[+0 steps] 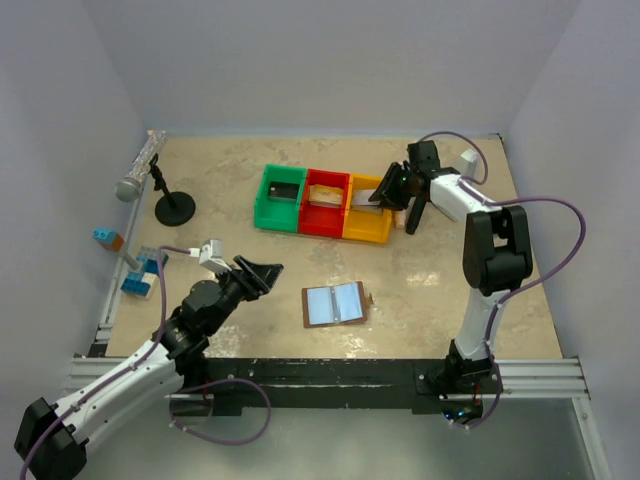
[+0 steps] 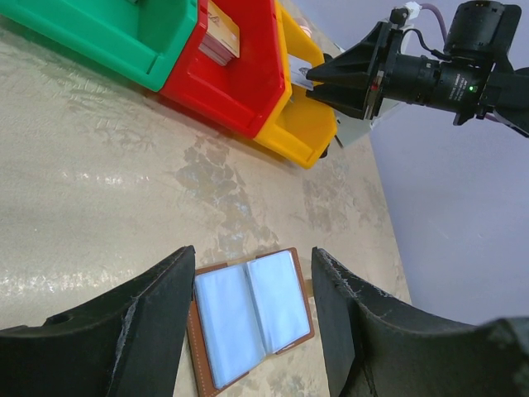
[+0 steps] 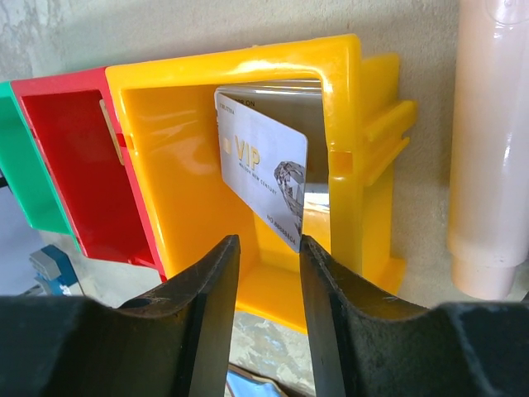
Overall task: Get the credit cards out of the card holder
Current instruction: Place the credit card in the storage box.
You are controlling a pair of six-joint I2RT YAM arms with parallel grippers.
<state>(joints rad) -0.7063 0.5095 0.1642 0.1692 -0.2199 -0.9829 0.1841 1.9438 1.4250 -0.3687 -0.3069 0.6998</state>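
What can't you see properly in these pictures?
Silver card: its small print, right wrist view, too tiny and blurry.
Tan card in the red bin: left wrist view, top edge cuts it off.
Green bin: what lies inside, top view, too small.
Holder: its left edge, left wrist view, behind a finger of the left gripper.

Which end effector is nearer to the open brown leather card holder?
Left. The left end effector hovers just beside the brown leather card holder; the right end effector is farther back, over the yellow plastic bin.
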